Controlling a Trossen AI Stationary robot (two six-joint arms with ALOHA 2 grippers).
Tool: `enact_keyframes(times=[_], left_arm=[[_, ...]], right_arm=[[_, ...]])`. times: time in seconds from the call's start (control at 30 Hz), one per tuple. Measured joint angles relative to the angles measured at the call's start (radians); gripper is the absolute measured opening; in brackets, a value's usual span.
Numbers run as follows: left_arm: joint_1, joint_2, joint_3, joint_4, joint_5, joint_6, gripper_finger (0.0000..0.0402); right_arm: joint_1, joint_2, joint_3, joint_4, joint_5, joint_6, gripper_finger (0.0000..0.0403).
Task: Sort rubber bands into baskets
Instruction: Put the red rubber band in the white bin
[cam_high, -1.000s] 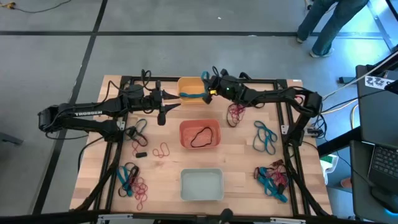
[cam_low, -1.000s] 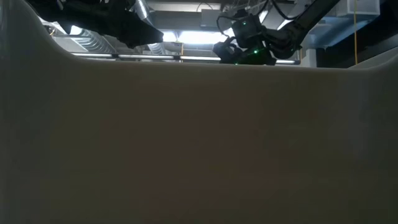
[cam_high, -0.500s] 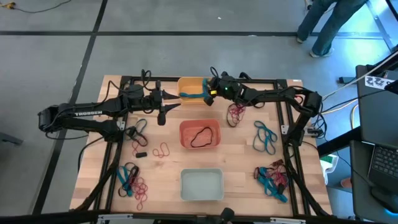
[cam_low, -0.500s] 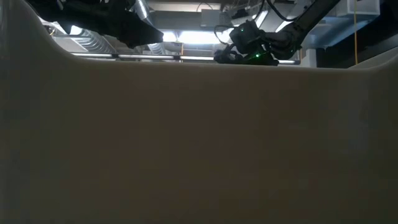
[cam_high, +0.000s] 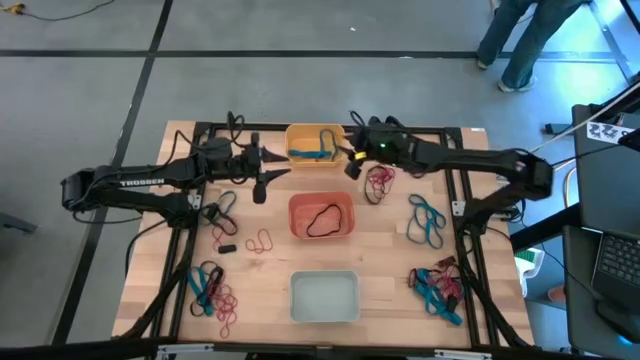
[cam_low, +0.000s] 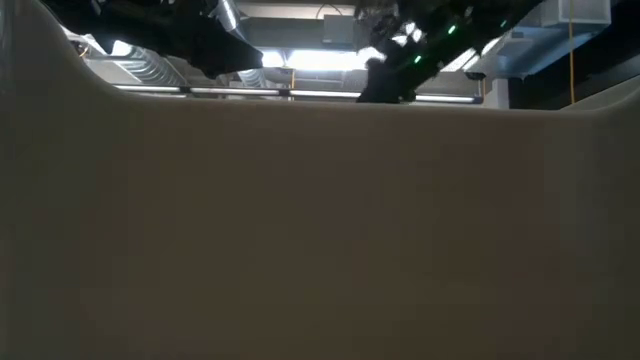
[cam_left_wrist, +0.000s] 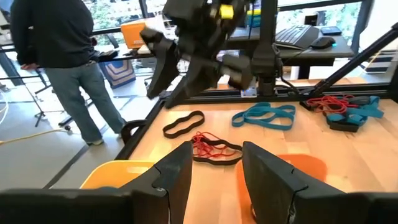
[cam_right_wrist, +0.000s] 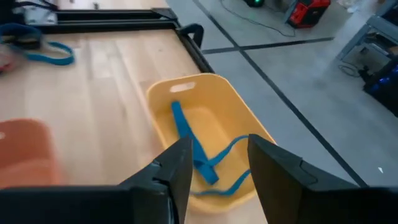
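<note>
High view: my right gripper (cam_high: 352, 163), fingers apart and empty, sits upper centre beside the yellow basket (cam_high: 292, 133) holding blue bands (cam_high: 315, 151). Red basket (cam_high: 298, 228) probably holds one black band; many bands (cam_high: 432, 283) remain on the desk (cam_high: 385, 280).

A robotics lab or workshop is showing here: a wooden table (cam_high: 270, 262) is sitting on grey concrete floor (cam_high: 80, 90), a desk with keyboard (cam_left_wrist: 297, 34) is standing behind, and a person (cam_left_wrist: 62, 56) is standing by large windows (cam_left_wrist: 118, 9).
</note>
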Motion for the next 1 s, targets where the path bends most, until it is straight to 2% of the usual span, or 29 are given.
enact_keyframes(times=[0.23,0.4,0.5,0.67,0.83,1.0], left_arm=[[-0.042,0.000,0.000,0.015,0.000,0.006,0.0138],[-0.060,0.000,0.000,0.016,0.000,0.005,0.0138],[-0.063,0.001,0.000,0.021,0.001,0.012,0.0138],[-0.081,0.021,0.000,0.020,-0.001,-0.082,0.0138],[-0.158,0.050,0.000,-0.007,-0.009,-0.047,0.0138],[-0.261,0.069,0.000,-0.106,-0.069,-0.067,0.0138]], right_arm=[[0.095,-0.197,-0.140,-0.023,0.026,0.004,0.0156],[0.181,-0.289,-0.263,0.022,0.059,0.048,0.0156],[0.245,-0.307,-0.333,0.099,0.060,0.081,0.0156],[0.372,-0.306,-0.424,0.202,0.060,0.083,0.0156],[0.490,-0.306,-0.496,0.376,0.060,0.083,0.0156],[0.568,-0.306,-0.522,0.395,0.079,0.084,0.0156]])
